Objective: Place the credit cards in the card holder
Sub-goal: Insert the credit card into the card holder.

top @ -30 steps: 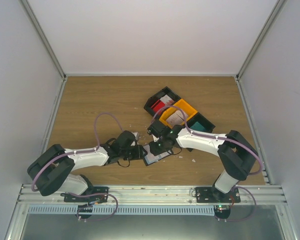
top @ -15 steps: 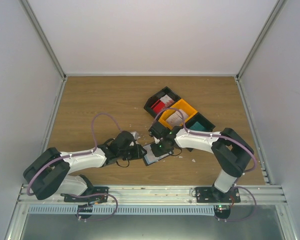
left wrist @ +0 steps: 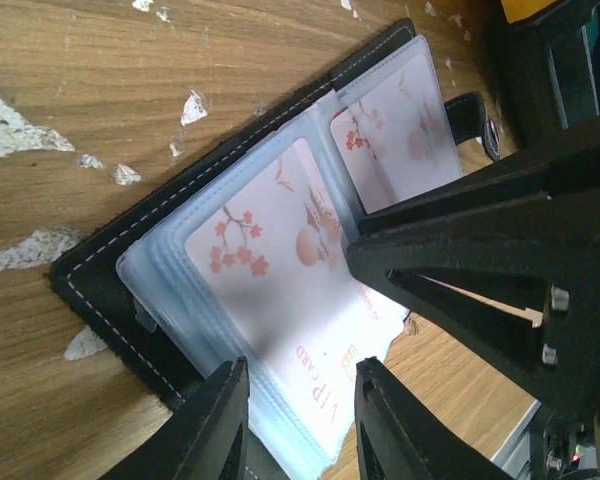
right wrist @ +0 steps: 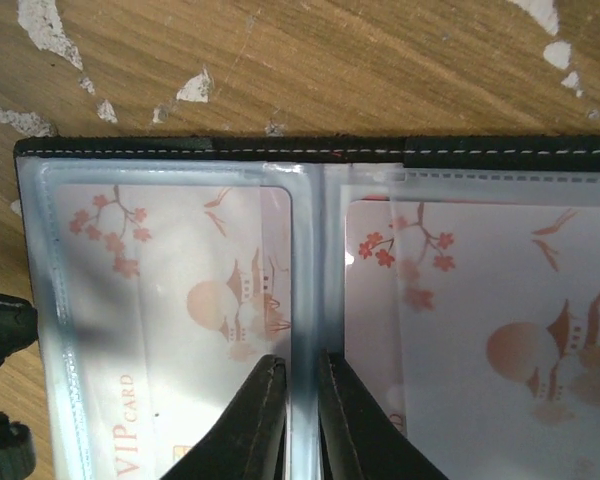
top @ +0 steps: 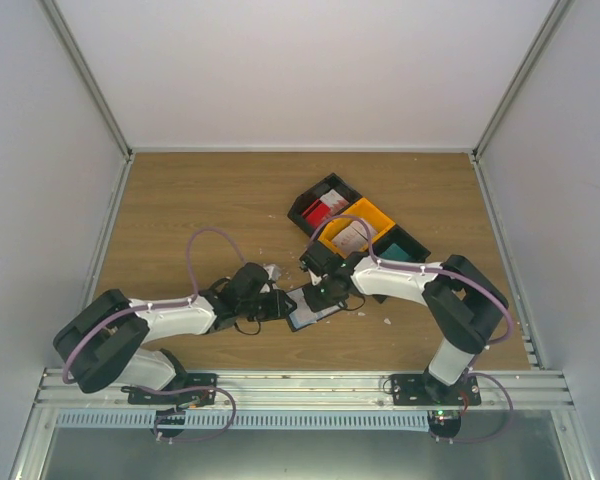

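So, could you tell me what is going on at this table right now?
Both robot arms are working on the small black folding card holder, which lies open on the wooden table. Its clear plastic sleeves already hold white cards printed with red blossoms. The right pincer has its fingers nearly together astride the sleeves' centre fold; the left pincer stands open at the holder's edge. More loose cards wait in the black and yellow bins behind.

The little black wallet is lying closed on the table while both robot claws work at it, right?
Not closed: the wallet lies open, its clear sleeves showing blossom-printed cards, as the right wrist view shows. The left gripper and right gripper are both at it.
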